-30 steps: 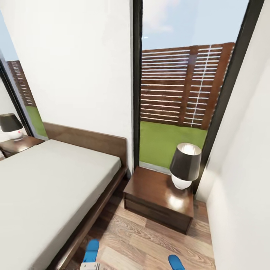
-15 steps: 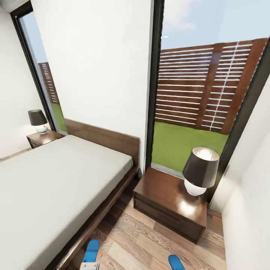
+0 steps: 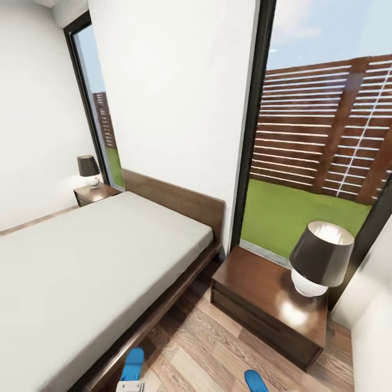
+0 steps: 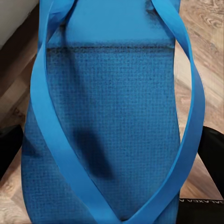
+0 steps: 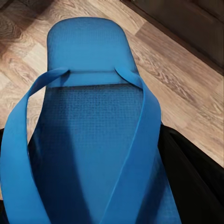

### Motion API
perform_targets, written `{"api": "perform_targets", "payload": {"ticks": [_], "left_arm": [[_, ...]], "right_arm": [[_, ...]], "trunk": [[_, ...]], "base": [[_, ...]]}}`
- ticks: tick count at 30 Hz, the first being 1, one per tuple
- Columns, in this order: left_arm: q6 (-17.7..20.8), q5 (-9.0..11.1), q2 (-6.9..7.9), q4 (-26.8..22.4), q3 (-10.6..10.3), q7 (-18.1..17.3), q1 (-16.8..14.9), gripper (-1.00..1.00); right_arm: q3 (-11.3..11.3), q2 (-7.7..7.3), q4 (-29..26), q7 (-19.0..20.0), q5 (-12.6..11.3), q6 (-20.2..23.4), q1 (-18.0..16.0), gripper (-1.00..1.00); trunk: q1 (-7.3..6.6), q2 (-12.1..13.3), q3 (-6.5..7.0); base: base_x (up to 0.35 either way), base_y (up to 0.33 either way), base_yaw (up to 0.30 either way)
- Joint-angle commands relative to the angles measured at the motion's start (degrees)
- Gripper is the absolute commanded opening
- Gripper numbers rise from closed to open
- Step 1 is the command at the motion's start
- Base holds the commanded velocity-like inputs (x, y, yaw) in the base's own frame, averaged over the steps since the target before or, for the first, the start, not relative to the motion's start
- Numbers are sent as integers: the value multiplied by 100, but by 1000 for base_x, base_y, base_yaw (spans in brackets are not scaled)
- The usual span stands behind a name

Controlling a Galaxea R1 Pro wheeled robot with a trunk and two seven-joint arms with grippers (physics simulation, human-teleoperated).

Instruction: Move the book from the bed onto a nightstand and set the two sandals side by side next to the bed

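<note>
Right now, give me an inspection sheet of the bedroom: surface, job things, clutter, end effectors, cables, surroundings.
Surface: light brown wood-plank floor; the off-white mattress of the dark wood platform bed is bare.
Job's things: one bright blue flip-flop sandal near the bed frame, a second blue sandal apart to its right; the near dark reddish-brown nightstand and a far nightstand each carry a lamp. Book: nothing seen.
Clutter: nothing seen.
End effectors: left end effector and right end effector each have a sandal filling their wrist views; whether they grip, cannot tell.
Cables: nothing seen.
Surroundings: white walls, tall dark-framed window, slatted fence and grass outside.
</note>
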Motion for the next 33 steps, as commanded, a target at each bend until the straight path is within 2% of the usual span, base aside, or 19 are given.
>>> {"api": "perform_targets", "payload": {"ticks": [1,33], "left_arm": [[-22,49,-1,7,-49,27,-7,-100],[-65,42,0,8,-49,44,-7,-100]], "right_arm": [[-27,1,1,27,38,-18,-3,-100],[-27,7,1,27,35,-16,-3,-100]], "trunk": [[3,-12,-13],[3,-12,-13]], "base": [[0,0,289],[0,-17,289]]}}
